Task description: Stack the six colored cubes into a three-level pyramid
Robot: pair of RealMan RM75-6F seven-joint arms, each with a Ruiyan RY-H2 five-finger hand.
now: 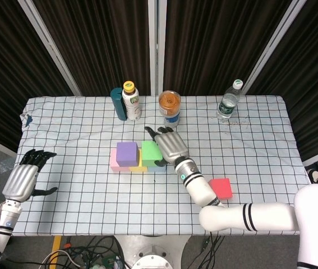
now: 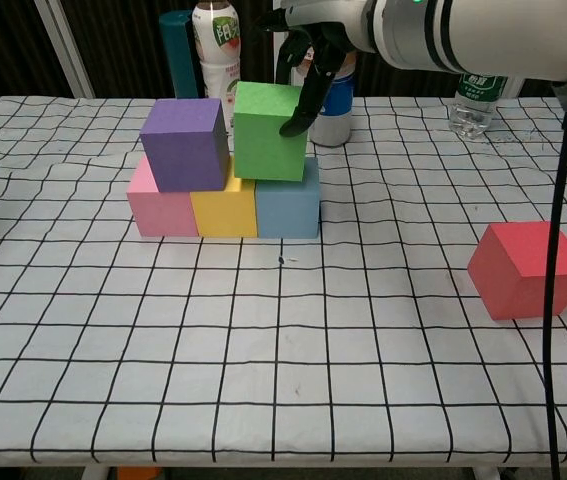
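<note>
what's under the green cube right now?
The green cube, held by the right robot hand, sits over the blue cube and yellow cube. Their tops beneath it are covered, so contact is unclear.

The white bottle [image 2: 215, 62] with the yellow cap carries white printed characters on a green patch of its label, too small and blurred to read. The jar [image 2: 326, 38] of orange contents has a barcode label, its digits unreadable. The water bottle [image 2: 473, 95] label is also illegible.
</note>
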